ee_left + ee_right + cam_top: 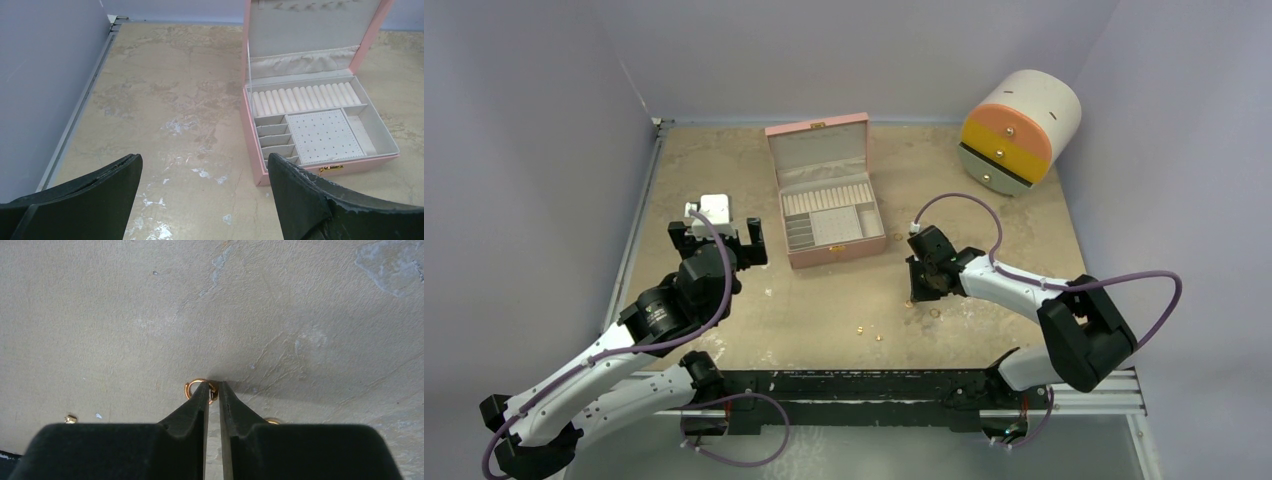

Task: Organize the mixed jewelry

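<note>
Black fingers of the right gripper (214,387) hog the bottom of the wrist view, narrowed to a slit that straddles the 3 o'clock side of a tiny gold-coloured metal ring (196,381) lying flat on the beige mottled tabletop (125,315). Honestly can't tell if they're pinching the wire or just sitting around it. My guess: it weighs basically nothing, it's stiff and slick, and it'll skate or flip at the slightest nudge, so clamping across the thin wire with the tips right down on the table looks like the only real hold. One fingertip covers part of the ring. Another gold bit (272,420) pokes out at 4 o'clock, mostly hidden, and a small gold stud (70,419) sits at 8 o'clock, well apart. From above, the other pieces are just gold specks (861,328) at 5 o'clock of the open pink jewellery box (834,252), too small to tell apart. The left gripper (205,200) hangs spread wide with nothing in it.
</note>
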{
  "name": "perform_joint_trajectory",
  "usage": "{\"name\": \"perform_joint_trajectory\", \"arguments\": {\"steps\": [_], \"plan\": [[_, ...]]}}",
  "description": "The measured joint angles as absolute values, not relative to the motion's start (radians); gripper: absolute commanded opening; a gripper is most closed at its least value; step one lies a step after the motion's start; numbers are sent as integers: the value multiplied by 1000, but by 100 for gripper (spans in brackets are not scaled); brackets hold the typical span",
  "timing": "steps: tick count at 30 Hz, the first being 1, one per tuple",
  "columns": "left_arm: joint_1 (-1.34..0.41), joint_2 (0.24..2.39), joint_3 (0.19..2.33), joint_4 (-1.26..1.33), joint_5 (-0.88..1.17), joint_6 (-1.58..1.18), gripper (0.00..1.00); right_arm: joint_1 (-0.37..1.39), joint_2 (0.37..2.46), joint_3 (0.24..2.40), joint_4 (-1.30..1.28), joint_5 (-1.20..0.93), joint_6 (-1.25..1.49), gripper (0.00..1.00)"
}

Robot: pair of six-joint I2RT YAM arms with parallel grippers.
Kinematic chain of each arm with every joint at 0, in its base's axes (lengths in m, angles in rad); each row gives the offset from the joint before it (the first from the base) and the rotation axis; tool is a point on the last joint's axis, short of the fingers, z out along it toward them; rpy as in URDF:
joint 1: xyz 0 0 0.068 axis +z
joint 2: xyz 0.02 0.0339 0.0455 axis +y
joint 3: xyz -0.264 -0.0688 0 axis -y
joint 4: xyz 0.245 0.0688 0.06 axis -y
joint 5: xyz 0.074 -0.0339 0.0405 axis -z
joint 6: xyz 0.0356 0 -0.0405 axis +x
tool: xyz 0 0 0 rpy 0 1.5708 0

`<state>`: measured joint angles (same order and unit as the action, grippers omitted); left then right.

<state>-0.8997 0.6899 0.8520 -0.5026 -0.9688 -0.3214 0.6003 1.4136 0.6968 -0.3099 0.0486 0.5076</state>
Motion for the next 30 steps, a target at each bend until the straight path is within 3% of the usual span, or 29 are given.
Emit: {"name": "perform_joint_trajectory", "arguments": {"steps": [4,7,21,30], "plan": [[-900,690,852,-503,-968,-321,97,602,1414,697,-311,49,508,10],[-900,690,852,-503,-968,-321,97,605,1414,697,-313,49,509,0],[-900,713,852,-502,-917,-323,99,648,1332,697,-350,64,516,0],[-900,802,852,-502,-758,-385,99,748,1178,699,-320,96,515,0]]}}
